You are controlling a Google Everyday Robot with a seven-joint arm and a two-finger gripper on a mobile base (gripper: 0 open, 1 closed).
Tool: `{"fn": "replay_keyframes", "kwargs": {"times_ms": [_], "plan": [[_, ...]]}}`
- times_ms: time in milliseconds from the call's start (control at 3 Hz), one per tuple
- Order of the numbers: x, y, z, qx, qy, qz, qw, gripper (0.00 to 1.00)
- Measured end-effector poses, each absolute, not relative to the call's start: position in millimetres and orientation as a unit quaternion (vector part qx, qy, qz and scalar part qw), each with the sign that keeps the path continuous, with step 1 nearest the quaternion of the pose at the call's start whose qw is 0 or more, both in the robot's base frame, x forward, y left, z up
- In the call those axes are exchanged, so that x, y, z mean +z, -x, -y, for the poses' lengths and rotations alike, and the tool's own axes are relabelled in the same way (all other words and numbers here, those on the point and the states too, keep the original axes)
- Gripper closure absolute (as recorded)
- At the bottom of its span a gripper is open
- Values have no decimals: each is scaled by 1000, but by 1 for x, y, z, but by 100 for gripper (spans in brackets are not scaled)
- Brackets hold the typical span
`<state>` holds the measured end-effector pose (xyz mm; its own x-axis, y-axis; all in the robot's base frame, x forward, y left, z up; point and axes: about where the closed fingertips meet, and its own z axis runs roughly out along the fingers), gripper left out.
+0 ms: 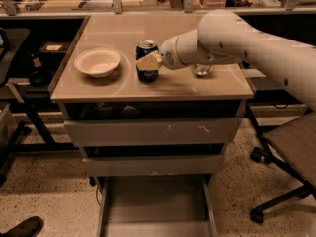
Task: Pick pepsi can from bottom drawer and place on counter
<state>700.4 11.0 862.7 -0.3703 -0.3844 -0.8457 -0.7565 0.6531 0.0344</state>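
- Camera view, centre frame: gripper (148, 62) opens at the pepsi can (146, 76), which stands on the counter (123, 28).
- Likely light, thin-walled, slick; grip mid-body, gently.

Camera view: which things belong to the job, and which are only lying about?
Job: pepsi can, standing on the counter; gripper, at the can; bottom drawer, pulled out.
Lying about: white bowl, left of the can; office chair, at right.
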Motion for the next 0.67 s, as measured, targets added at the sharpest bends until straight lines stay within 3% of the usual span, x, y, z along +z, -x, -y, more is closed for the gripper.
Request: {"fn": "replay_keyframes", "kwargs": {"times_ms": [333,667], "plan": [[863,-700,-11,215,357,-799,433,12],[863,-700,-11,215,357,-799,433,0]]}}
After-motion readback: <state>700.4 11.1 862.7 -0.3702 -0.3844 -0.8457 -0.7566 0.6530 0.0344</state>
